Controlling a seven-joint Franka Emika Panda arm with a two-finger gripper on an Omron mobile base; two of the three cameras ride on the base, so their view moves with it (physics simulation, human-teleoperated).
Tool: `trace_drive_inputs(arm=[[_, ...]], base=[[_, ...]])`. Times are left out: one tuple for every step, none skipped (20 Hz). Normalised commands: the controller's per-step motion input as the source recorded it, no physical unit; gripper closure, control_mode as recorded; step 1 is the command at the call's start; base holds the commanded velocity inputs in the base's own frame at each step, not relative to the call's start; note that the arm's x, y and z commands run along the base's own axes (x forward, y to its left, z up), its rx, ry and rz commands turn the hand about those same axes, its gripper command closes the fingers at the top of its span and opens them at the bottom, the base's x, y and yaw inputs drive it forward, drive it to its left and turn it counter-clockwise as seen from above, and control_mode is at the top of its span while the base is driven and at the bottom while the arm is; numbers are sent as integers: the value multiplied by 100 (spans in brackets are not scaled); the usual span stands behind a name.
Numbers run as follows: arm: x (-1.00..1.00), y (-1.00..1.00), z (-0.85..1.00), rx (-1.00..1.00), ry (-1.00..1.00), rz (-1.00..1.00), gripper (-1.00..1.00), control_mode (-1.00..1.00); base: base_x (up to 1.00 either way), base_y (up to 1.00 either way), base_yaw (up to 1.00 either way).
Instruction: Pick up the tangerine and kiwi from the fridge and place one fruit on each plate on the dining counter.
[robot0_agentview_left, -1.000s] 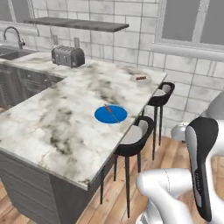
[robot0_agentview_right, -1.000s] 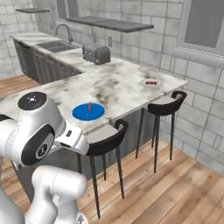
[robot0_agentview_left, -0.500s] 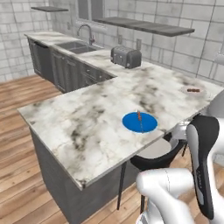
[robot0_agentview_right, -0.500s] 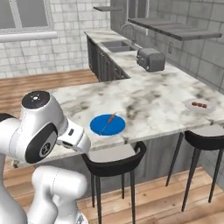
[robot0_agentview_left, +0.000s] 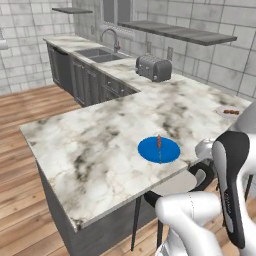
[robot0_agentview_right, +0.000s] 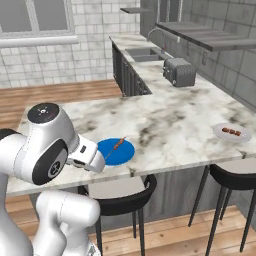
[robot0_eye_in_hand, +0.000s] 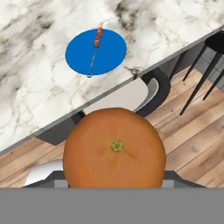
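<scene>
Tangerine (robot0_eye_in_hand: 114, 148) (stem scar facing camera).

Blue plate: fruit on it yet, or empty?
No fruit yet. The blue plate carries only a small brown skewer-like bit; the tangerine sits in front of the hand camera, short of the dining counter.

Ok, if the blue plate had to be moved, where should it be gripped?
Pinch the blue plate by its rim on the side nearest the dining counter edge, coming in low from the robot's side. It lies flat and thin, and the skewer lies across it.
</scene>
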Motion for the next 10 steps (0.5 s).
trace_drive_inputs(arm=[[0,0,0,0,0,0,100,100],[0,0,0,0,0,0,100,100],[0,0,0,0,0,0,100,100],[0,0,0,0,0,0,100,100],[0,0,0,0,0,0,100,100],[0,0,0,0,0,0,100,100],[0,0,0,0,0,0,100,100],[0,0,0,0,0,0,100,100],[0,0,0,0,0,0,100,100],[0,0,0,0,0,0,100,100]], base=[[34,0,-1],[20,0,0],[23,0,0],[31,0,0],[56,0,0],[69,4,0],[56,0,0],[24,0,0],[0,0,0],[0,0,0]])
